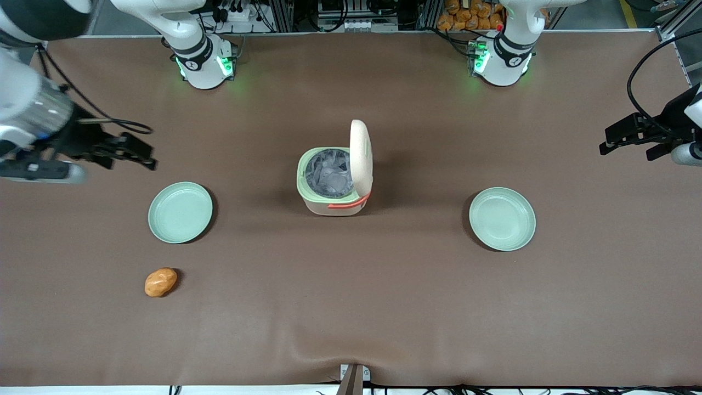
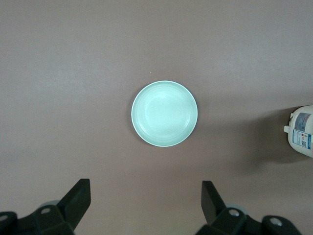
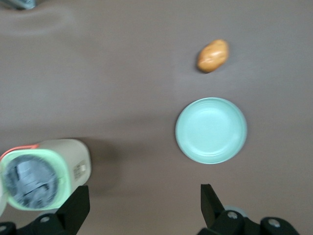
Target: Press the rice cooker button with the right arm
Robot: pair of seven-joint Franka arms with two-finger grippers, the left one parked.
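Observation:
The rice cooker (image 1: 332, 186) stands mid-table, cream with a pale green rim and a coral-orange handle. Its lid (image 1: 360, 158) stands open and the grey inner pot (image 1: 328, 173) shows. It also shows in the right wrist view (image 3: 41, 174) and at the edge of the left wrist view (image 2: 303, 131). My right gripper (image 1: 143, 156) hovers above the table toward the working arm's end, well away from the cooker and farther from the front camera than a mint-green plate (image 1: 180, 212). Its fingers (image 3: 78, 208) are wide open with nothing between them.
The mint-green plate also shows in the right wrist view (image 3: 211, 129). A second mint-green plate (image 1: 502, 218) lies toward the parked arm's end, seen too in the left wrist view (image 2: 164, 113). An orange-brown bread roll (image 1: 160, 282) lies nearer the front camera than the first plate, also seen from the right wrist (image 3: 213, 55).

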